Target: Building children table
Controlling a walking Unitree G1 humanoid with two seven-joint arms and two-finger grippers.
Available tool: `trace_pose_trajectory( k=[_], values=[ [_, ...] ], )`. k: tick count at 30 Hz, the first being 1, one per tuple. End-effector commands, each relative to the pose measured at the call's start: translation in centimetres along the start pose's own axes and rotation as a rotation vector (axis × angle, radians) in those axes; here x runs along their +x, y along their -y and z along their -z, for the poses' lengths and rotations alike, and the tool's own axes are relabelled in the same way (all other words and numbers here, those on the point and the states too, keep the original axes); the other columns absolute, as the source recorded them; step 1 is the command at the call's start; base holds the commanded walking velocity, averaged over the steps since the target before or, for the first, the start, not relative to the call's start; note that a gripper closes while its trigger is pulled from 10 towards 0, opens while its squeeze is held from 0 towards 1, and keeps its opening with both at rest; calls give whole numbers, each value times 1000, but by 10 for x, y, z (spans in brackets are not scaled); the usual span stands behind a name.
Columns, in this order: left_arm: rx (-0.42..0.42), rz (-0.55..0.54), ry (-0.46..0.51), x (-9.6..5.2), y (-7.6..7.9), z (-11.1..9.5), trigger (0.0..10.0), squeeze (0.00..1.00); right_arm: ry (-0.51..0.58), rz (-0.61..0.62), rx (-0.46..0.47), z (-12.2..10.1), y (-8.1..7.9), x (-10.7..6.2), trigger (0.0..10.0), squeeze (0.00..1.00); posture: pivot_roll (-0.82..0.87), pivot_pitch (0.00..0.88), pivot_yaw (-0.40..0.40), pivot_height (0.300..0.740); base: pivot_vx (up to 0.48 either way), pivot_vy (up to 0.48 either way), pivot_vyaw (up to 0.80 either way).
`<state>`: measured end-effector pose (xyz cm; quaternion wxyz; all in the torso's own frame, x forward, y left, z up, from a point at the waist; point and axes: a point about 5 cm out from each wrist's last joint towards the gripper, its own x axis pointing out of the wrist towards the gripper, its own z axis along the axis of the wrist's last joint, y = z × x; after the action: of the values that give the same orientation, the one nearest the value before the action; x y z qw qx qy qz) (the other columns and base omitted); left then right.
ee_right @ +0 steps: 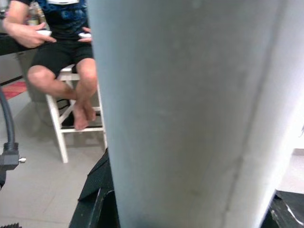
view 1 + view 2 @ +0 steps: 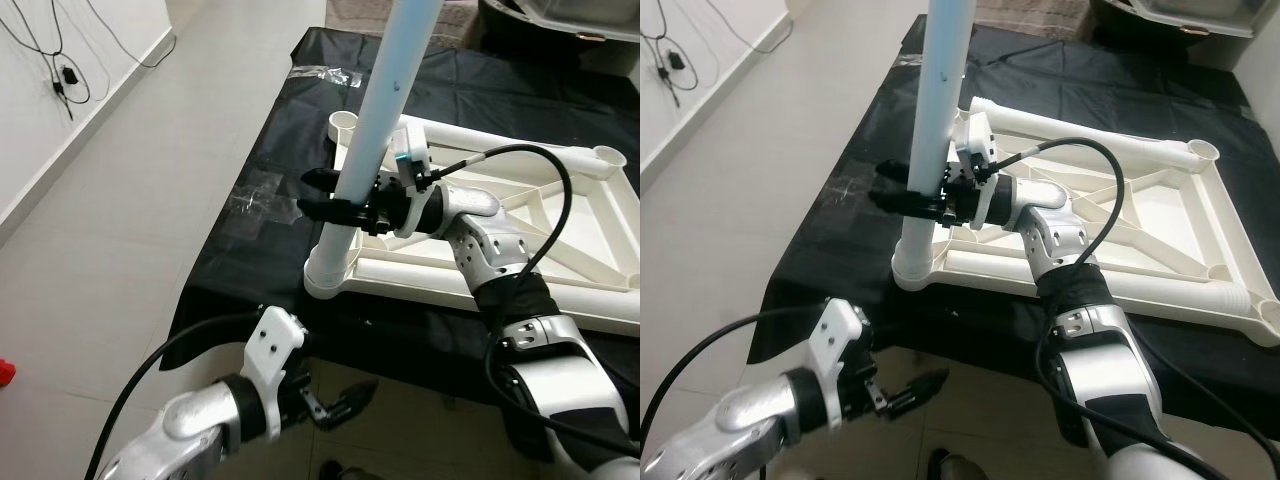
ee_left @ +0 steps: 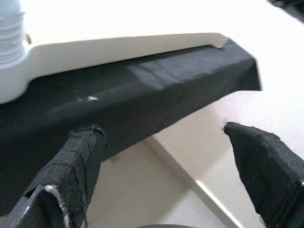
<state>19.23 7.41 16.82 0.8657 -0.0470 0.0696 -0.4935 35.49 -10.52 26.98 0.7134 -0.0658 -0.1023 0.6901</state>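
Note:
A white children's table top (image 2: 560, 215) lies upside down on a black-draped table (image 2: 300, 130). A pale blue table leg (image 2: 385, 95) stands upright in the near left corner socket (image 2: 328, 270). My right gripper (image 2: 322, 196) is shut on this leg just above the socket; in the right wrist view the leg (image 1: 190, 114) is right up against the camera. My left gripper (image 2: 345, 405) hangs low in front of the table's edge, open and holding nothing. In the left wrist view its fingers (image 3: 76, 166) frame the black cloth edge (image 3: 156, 99).
Another corner socket (image 2: 345, 124) stands at the far left of the frame and one (image 2: 608, 157) at the far right. A person (image 1: 61, 42) sits on a white stool off to the left of the table. Cables (image 2: 60, 70) hang against the white wall at the left.

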Motion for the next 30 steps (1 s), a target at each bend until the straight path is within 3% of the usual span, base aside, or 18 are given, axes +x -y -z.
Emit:
trace_pose_trajectory(
  k=[1, 10, 15, 19, 21, 22, 23, 24, 26, 30],
  values=[
    [-13, 13, -16, -3, 5, 1, 10000, 0, -191, -94, 214, 60, -20, 7, 10000, 0, 143, 355, -112, 740, 0, 0, 0],
    [-27, 23, -35, -8, 14, 3, 10000, 0, -189, -104, 204, 57, -14, 14, 10000, 0, 140, 369, -116, 740, 0, 0, 0],
    [-33, 13, -37, -7, 15, 2, 10000, 0, -170, 96, 187, 64, -7, 11, 10000, 0, 136, 363, -126, 740, 0, 0, 0],
    [-32, 12, -37, -6, 15, 2, 10000, 0, -167, 116, 185, 65, -7, 9, 10000, 0, 136, 362, -125, 740, 0, 0, 0],
    [-32, 11, -37, -6, 14, 2, 10000, 0, -170, 181, 182, 67, -6, 4, 10000, 0, 130, 356, -122, 740, 0, 0, 0],
    [-33, 12, -36, -5, 14, 2, 10000, 0, -180, 272, 174, 68, -3, -1, 10000, 0, 126, 350, -118, 740, 0, 0, 0],
    [-33, 12, -36, -5, 14, 2, 10000, 0, -180, 272, 174, 68, -3, -1, 10000, 0, 126, 350, -118, 740, 0, 0, 0],
    [-31, 15, -34, -2, 12, 2, 10000, 0, -194, 460, 160, 68, 4, -14, 10000, 0, 122, 339, -111, 740, 0, 0, 0],
    [-28, 14, -34, 0, 9, 2, 10000, 0, -199, 569, 150, 65, 8, -22, 10000, 0, 117, 329, -104, 740, 0, 0, 0],
    [-27, 8, -33, 2, 6, 3, 10000, 0, -209, 671, 164, 60, 12, -27, 10000, 0, 114, 327, -104, 740, 0, 0, 0]
  ],
)
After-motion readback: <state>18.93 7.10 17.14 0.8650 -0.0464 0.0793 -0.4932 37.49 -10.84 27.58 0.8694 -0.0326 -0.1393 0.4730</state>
